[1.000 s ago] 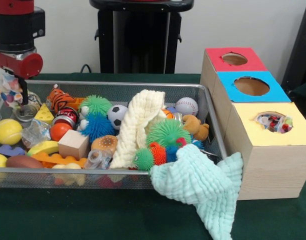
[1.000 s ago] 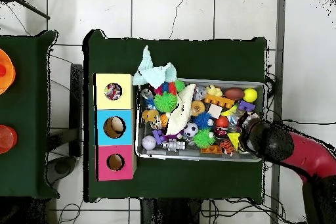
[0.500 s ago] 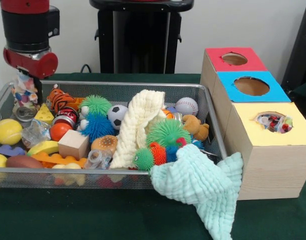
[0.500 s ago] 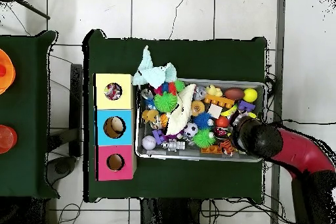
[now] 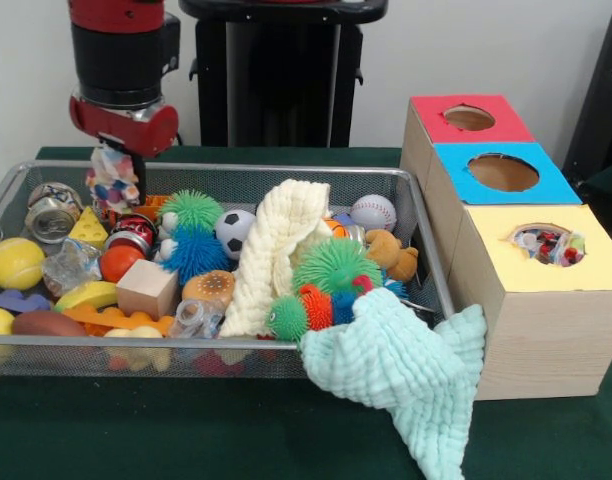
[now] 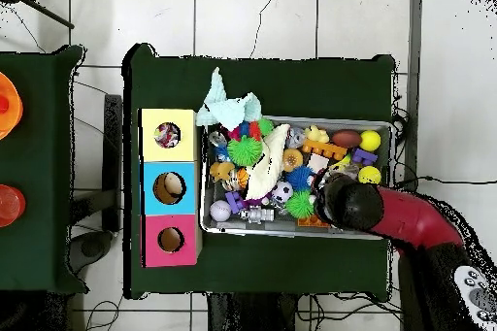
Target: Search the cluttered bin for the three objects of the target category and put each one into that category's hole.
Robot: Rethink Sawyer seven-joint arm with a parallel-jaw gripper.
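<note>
The wire mesh bin (image 5: 236, 169) is full of toys; it also shows in the overhead view (image 6: 291, 234). My gripper (image 5: 116, 176) hangs above the bin's far left part, shut on a crumpled white wrapper (image 5: 110, 184) with multicolour print, held clear of the toys. In the overhead view the arm (image 6: 347, 204) covers the wrapper. The yellow-topped hole (image 5: 548, 244) is on the nearest box at the right, and a printed wrapper shows inside it; this hole also shows in the overhead view (image 6: 167, 134). A clear crinkly piece (image 5: 68, 266) lies at the bin's left.
A cream knitted cloth (image 5: 276, 250) lies across the bin's middle. A mint cloth (image 5: 406, 370) hangs over its near right corner. Spiky balls (image 5: 334, 265), a wooden block (image 5: 146, 288), cans (image 5: 52, 212) and balls fill the bin. The blue-topped (image 5: 502, 172) and red-topped (image 5: 469, 118) holes lie beyond the yellow one.
My gripper has moved right in the front view, from the bin's left end to over its far left part, carrying the wrapper along. The toys have not moved.
</note>
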